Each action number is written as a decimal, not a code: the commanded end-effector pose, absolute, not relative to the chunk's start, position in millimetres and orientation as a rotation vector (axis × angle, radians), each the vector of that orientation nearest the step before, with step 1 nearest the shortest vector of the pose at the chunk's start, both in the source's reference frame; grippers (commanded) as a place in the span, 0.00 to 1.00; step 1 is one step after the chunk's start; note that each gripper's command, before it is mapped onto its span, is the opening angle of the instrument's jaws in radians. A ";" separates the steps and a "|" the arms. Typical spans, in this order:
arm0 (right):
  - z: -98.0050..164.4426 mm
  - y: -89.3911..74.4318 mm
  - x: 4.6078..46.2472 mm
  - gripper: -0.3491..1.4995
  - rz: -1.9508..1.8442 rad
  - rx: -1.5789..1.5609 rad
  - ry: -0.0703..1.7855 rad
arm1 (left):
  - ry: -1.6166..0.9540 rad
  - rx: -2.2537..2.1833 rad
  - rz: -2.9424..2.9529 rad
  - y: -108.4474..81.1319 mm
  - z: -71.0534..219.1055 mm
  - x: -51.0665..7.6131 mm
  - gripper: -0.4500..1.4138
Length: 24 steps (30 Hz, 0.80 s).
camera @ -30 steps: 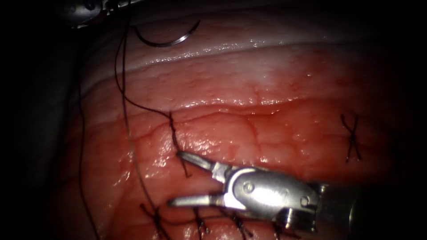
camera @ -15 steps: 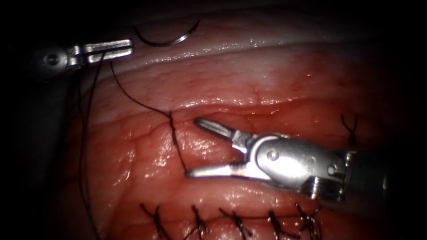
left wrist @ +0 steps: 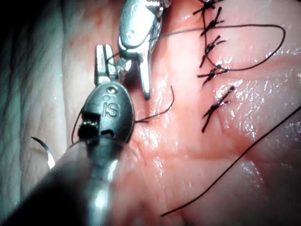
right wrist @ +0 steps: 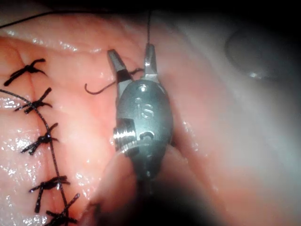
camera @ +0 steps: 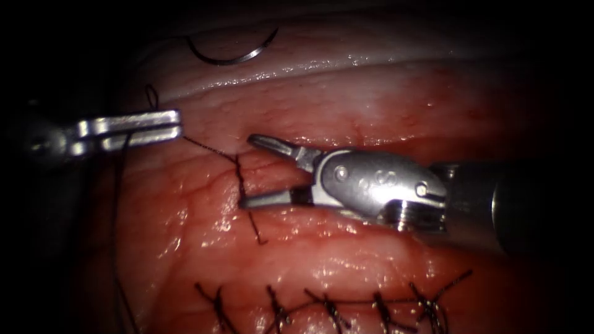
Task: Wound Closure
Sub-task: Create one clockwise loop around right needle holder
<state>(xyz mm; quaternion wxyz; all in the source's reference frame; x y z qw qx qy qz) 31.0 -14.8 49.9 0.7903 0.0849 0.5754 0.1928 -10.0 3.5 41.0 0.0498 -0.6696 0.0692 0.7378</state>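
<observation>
The curved needle [camera: 232,57] lies free on the pale tissue at the far side, held by neither tool; its tip also shows as the needle [left wrist: 45,151]. My left tool [camera: 178,124] is shut on the thread [camera: 207,148], which runs taut from its jaws to a dark stitch [camera: 240,176] in the red tissue [camera: 371,124]. My right tool [camera: 250,171] comes in from the right with its jaws apart, one on each side of that stitch's thread. The right tool [right wrist: 130,54] shows the same gap, with a curled thread tail [right wrist: 99,87] beside it. The left tool [left wrist: 106,59] lies close by.
A row of several finished stitches [camera: 328,306] runs along the near edge, also seen as stitches [left wrist: 214,70] and stitches [right wrist: 42,141]. Loose thread [camera: 114,235] hangs down the left side. Red fluid glistens on the tissue.
My right tool moved up and left, and its wide-open jaws now straddle the stitch and stand closer together. My left tool came down and left, drawing the thread taut.
</observation>
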 end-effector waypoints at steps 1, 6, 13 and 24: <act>50.7 -14.5 33.5 0.00 0.397 0.199 1.249 | 0.206 -2.053 2.247 3.4 41.4 -10.8 0.00; 52.4 -13.6 36.8 0.00 0.412 0.283 1.270 | 0.200 -2.079 2.256 1.9 41.1 -12.4 0.00; 54.9 -12.7 41.6 0.00 0.407 0.378 1.319 | 0.195 -2.127 2.278 -0.5 41.8 -14.0 0.00; 58.9 -9.5 42.9 0.00 0.466 0.582 1.614 | 0.091 -2.178 2.243 -4.1 44.4 -13.4 0.00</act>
